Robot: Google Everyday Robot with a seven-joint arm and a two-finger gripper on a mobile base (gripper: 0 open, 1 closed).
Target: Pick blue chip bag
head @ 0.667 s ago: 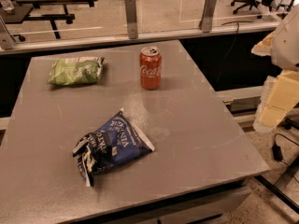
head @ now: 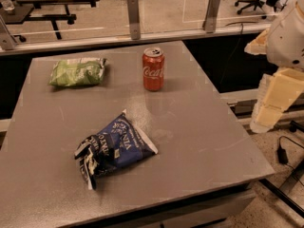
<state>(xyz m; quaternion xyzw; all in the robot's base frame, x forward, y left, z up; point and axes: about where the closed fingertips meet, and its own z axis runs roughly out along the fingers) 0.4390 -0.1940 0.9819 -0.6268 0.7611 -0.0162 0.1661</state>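
The blue chip bag (head: 115,145) lies flat on the grey table (head: 199,141), front and left of centre, with its black and white end toward the front left. It is dark navy with white lettering and wrinkled. My gripper (head: 267,114) hangs off the table's right edge, at the end of the cream and white arm (head: 287,37). It is well to the right of the bag and touches nothing.
A red soda can (head: 153,69) stands upright at the back centre of the table. A light green snack bag (head: 77,72) lies at the back left. A glass rail on metal posts (head: 133,18) runs behind the table. Cables (head: 285,151) lie on the floor at right.
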